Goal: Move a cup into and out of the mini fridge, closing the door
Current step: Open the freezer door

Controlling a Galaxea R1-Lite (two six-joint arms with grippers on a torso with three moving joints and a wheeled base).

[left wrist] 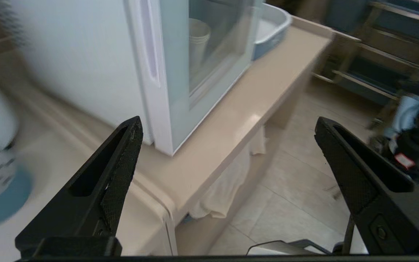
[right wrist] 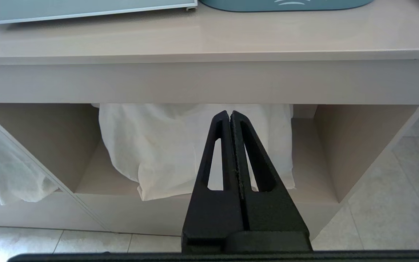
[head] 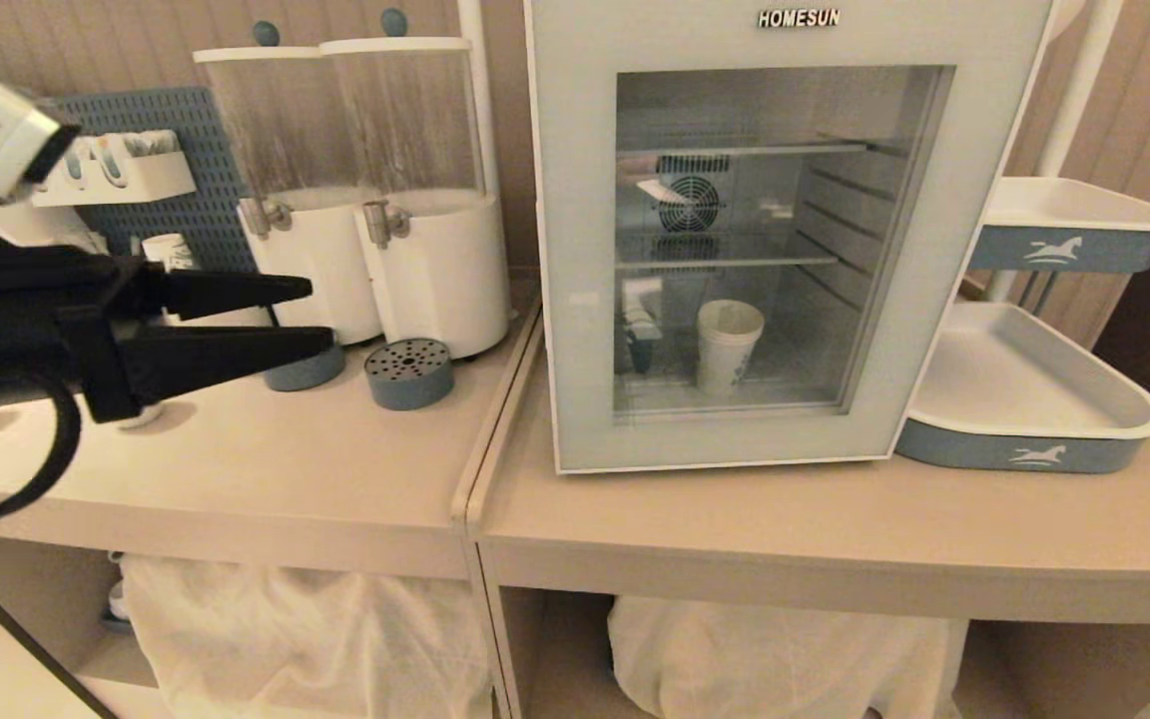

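Over the left counter (head: pixel 236 469), the left gripper (head: pixel 320 315) is hanging level with its fingers (left wrist: pixel 122 160) spread wide and nothing between them, pointing toward the mini fridge (head: pixel 575 250), well apart from it. Just behind its tips two white drink dispensers (head: pixel 435 270) are standing, with a round perforated drip tray (head: pixel 408 372) in front of them. The door (head: pixel 894 300) is sitting flush against the fridge body, and the cup (head: pixel 729 345) is standing upright on the fridge floor behind the glass. Only the left wrist view is showing the fridge's plain white side wall (left wrist: pixel 78 69) and the door's opening-side edge, with bare countertop running along the front. Only the right wrist view is showing the right gripper (right wrist: pixel 230 114), pressed together and parked low before the open shelf under the counter, where a white cloth (right wrist: pixel 166 145) is hanging. Right of the fridge, a blue-rimmed tray (head: pixel 1034 439) is touching its corner.
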